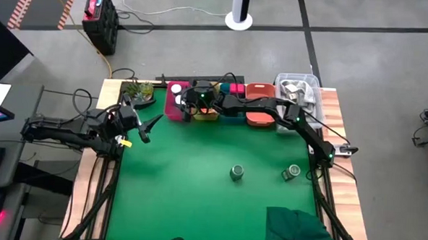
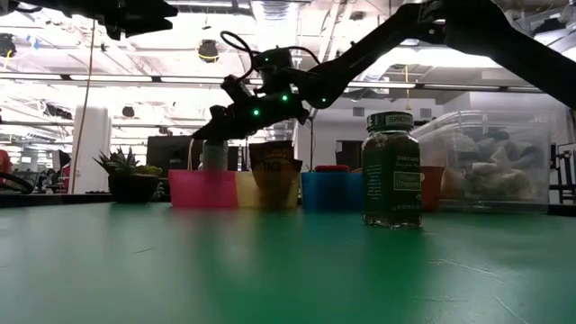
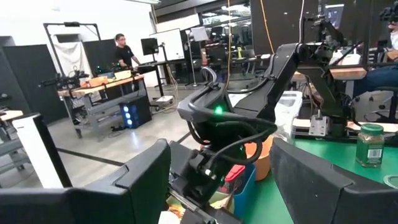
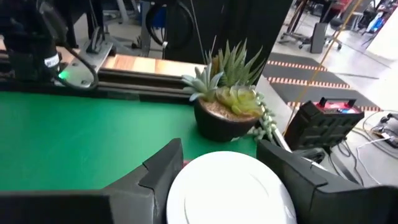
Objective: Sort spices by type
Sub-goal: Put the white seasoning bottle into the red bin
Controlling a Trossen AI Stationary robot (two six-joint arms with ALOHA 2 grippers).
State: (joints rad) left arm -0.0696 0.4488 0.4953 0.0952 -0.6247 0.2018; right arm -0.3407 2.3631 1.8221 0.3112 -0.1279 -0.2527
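Observation:
My right gripper [image 1: 182,98] reaches over the pink bin [image 1: 172,109] at the far edge, shut on a white-capped jar [image 4: 229,186]. In the low view that jar [image 2: 213,155] stands upright inside the pink bin [image 2: 202,189]. An orange-brown packet [image 2: 274,164] sticks up out of the yellow bin. Two green-lidded jars [image 1: 237,172] [image 1: 292,172] stand upright on the green mat; one of them [image 2: 391,171] is close in the low view. My left gripper [image 1: 149,124] hovers open above the table's left side, touching nothing. My right gripper pinches the white-capped jar at its cap [image 4: 186,180], which fills the gap between the two fingers [image 4: 163,167]. The fingers come slanting down from the table's right side. The jar is upright in the pink bin; whether its base rests there is hidden by the bin wall.
Pink, yellow, blue [image 2: 328,191] and orange [image 1: 259,120] bins line the far edge, with a clear tub [image 1: 298,91] to their right. A potted succulent [image 1: 138,93] sits left of the pink bin. A dark green cloth [image 1: 300,229] lies at the near right corner.

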